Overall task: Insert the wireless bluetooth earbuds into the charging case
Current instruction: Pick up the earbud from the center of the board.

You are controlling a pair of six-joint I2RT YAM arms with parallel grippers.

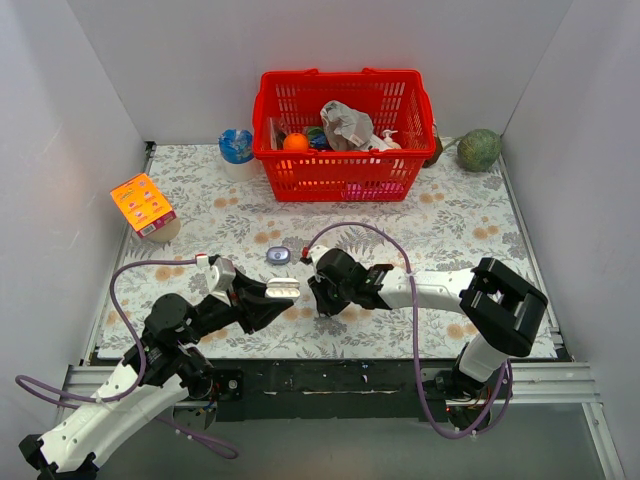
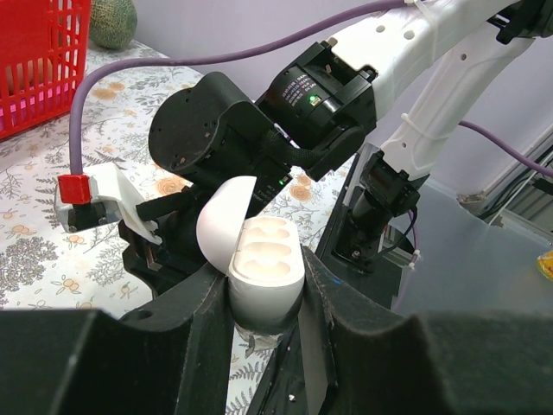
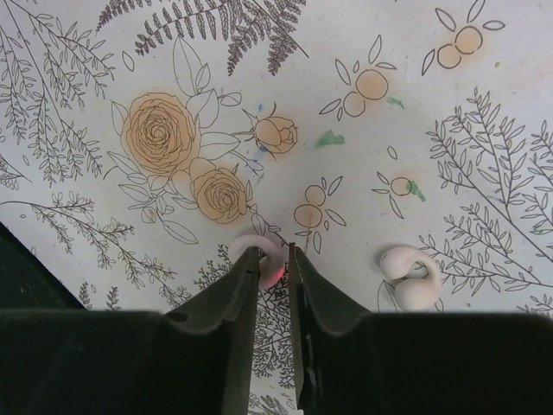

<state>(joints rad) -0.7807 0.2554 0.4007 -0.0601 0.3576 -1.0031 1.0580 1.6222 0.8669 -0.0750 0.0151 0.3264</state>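
PICKUP STAGE: the R gripper (image 3: 274, 259), its jaws slightly parted and opening, has a whitish earbud (image 3: 263, 243) w/ a pinkish spot right at its fingertips. The bud is low down by the floral mat (image 3: 415, 130), and whether it is lifted or resting there can't be told. A second earbud (image 3: 409, 275) lies on the mat off to one side of the fingers, near but not touching them.

The L gripper (image 2: 263, 298) is clamped on the charging case (image 2: 259, 259), w/ the lid flipped up and two wells facing up. Both look empty, so by this view no bud is seated yet. From overhead the case (image 1: 282, 289) is held just beside the R gripper (image 1: 322, 297), apart from it, w/ only a short gap btwn them.

Judged step: 1st of two insertions, at the grasp. The next move likely calls for:
- closing the jaws on the bud and making sure it is clear of the mat
- carrying it the short way across to the open case
- lining it up over one well, then lowering gently before the jaws part

The L arm needs to hold the case steady meanwhile. The bud is tiny and set to be gripped at the very tips, so a slip or a twist en route seems the main risk
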